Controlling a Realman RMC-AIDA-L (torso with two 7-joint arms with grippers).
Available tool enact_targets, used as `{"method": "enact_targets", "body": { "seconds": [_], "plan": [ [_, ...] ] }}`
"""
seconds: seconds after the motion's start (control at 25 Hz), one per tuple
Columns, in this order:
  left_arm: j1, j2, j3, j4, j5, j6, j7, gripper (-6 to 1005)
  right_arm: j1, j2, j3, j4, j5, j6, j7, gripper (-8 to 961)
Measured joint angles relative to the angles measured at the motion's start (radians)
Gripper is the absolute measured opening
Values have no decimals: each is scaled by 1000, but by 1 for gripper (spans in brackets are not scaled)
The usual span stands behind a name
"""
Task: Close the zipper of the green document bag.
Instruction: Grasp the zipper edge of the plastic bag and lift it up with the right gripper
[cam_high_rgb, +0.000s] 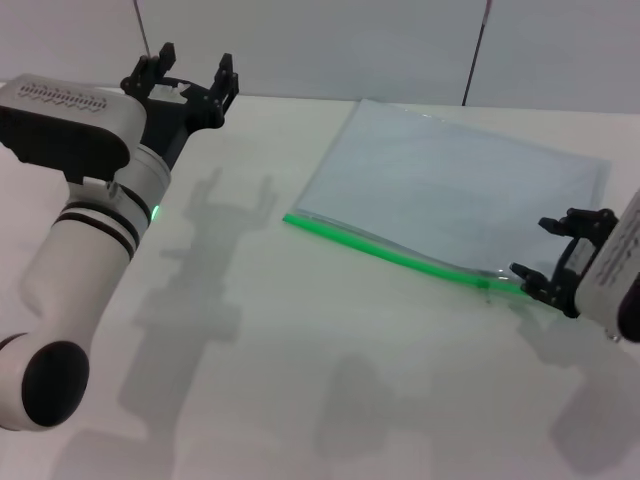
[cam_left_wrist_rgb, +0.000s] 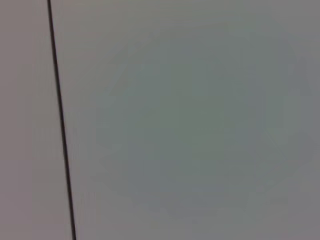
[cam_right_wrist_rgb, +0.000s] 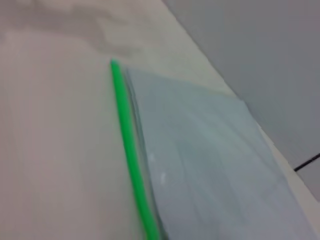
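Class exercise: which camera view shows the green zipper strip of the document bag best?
The head view: the zipper runs nearly its whole length along the green document bag, up to the right end effector. The right wrist view shows part of the strip, cut off; the left wrist view shows none.

I see the green document bag (cam_right_wrist_rgb: 210, 165) lying flat on the white table (cam_right_wrist_rgb: 55, 150), its zipper (cam_right_wrist_rgb: 131, 155) edging the bag's near side.

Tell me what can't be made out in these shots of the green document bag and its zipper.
- Slider: too small in the head view, a dark speck on the zipper near the right gripper; the right wrist view's edge cuts off that end.
- Whether the green document bag is zipped: unclear in both views.
- Left wrist view: only a blank surface; left gripper raised, open.
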Motion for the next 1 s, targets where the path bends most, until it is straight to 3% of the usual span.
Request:
{"method": "enact_targets", "body": {
  "seconds": [0.56,1.0],
  "plan": [
    [27,17,-9,-1,-1,0,0,710,-20,-1,-45,-8,-238,-33,-2,593],
    [39,19,-26,-1,-1,0,0,710,-17,0,-76,14,-324,-27,6,591]
  ]
}}
